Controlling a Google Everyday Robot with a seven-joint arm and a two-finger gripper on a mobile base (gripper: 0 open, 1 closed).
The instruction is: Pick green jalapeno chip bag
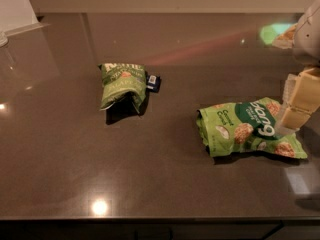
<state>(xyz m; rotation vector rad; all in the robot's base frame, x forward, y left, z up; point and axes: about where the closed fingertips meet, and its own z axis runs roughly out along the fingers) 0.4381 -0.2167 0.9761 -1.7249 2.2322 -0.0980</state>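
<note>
Camera view showed the gripper (296,106) at right, state unclear. It needed to descend squarely on the left chip bag (122,84).

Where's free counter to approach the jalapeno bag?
Bare counter: front strip, left side, and the gap between jalapeno chip bag and big green bag. Crowded: blue bar beside the chip bag's right edge; gripper at the big bag's right end.
</note>
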